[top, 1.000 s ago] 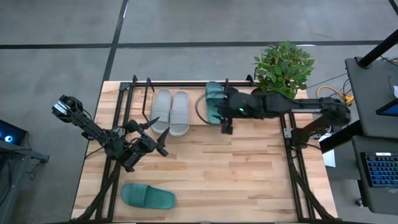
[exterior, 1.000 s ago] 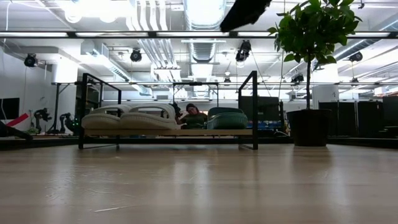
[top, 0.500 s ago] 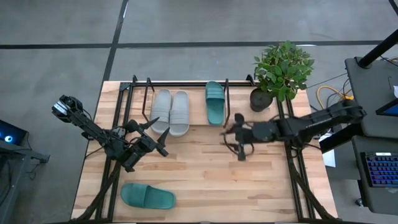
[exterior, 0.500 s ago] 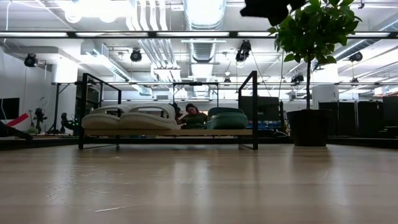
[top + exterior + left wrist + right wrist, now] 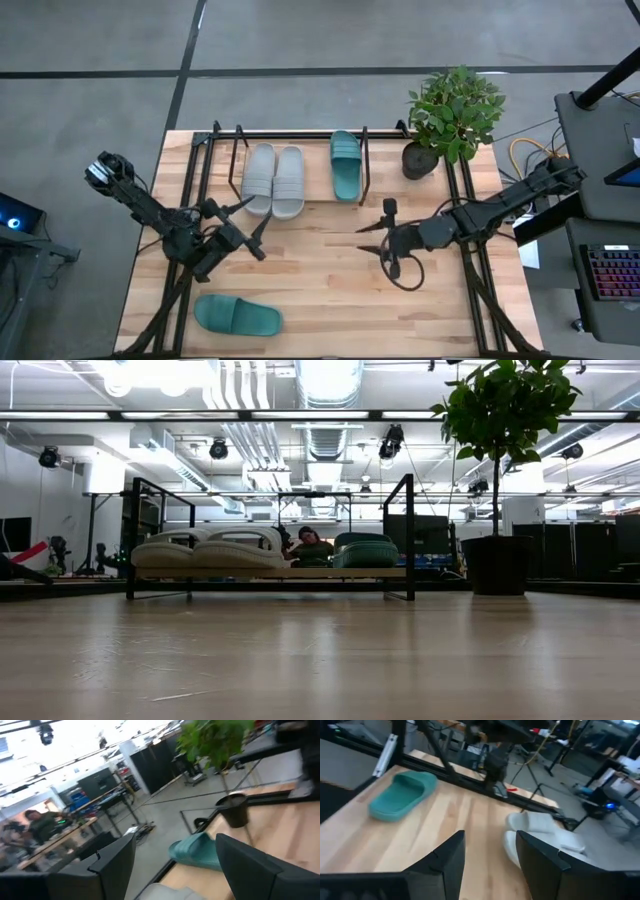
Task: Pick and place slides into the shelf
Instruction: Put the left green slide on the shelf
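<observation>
Well, left tool (image 5: 253, 236): open and empty, moving high up near the grey slides.
Loose teal slide (image 5: 237, 317): flat on the tabletop (image 5: 320, 280), not put away yet.
Shelf (image 5: 300, 133): two grey slides (image 5: 274, 181) side by side, one teal slide (image 5: 345, 165) beside them.
Right tool (image 5: 388, 238): open, holding nothing, over bare wood away from the shelf.

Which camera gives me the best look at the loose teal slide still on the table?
High view: the loose slide lies whole and unobstructed. Right wrist shows it whole but angled. The low and left wrist views miss it.
</observation>
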You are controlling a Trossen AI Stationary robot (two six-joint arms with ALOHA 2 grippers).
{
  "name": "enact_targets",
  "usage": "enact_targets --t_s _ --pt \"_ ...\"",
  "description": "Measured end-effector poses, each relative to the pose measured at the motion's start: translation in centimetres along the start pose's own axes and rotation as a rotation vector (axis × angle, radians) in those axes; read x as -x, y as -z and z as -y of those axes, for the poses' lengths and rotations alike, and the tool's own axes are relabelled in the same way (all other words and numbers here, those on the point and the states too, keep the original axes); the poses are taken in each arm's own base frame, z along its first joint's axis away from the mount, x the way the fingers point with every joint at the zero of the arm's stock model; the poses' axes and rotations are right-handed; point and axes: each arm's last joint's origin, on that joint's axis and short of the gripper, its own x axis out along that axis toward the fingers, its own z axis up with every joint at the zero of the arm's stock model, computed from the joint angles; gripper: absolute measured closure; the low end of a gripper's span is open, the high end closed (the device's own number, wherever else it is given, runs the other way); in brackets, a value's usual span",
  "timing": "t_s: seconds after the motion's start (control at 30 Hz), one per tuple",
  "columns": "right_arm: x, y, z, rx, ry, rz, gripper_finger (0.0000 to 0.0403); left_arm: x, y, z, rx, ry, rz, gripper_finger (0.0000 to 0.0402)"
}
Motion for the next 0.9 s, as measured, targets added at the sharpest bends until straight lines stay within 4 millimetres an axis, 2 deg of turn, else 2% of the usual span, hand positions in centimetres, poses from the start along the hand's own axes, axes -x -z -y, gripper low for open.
enact_targets --t_s 0.13,0.33,0.43,0.6,0.73,0.9 --pt "0.0 -0.3 0.1 0.032 0.024 0.002 0.0236 1.3 -0.3 0.3 0.032 0.107 0.079 0.0143" --pt "0.1 -0.7 0.3 0.053 0.032 0.012 0.0236 2.4 -1.4 1.4 0.171 0.535 0.444 0.0143" --pt "0.1 -0.9 0.3 0.075 0.034 0.014 0.0236 2.6 -1.9 1.7 0.278 0.695 0.498 0.0143" --pt "0.2 -1.3 0.5 0.103 0.037 0.026 0.0236 2.6 -1.6 2.5 0.467 0.815 0.280 0.0143" --pt "0.2 -1.7 0.6 0.156 0.041 0.036 0.0236 2.6 -1.5 2.8 0.684 0.877 0.022 0.0143" --pt "0.3 -2.4 0.8 0.196 0.049 0.053 0.0236 2.7 -1.2 2.9 0.979 0.874 -0.326 0.0143"
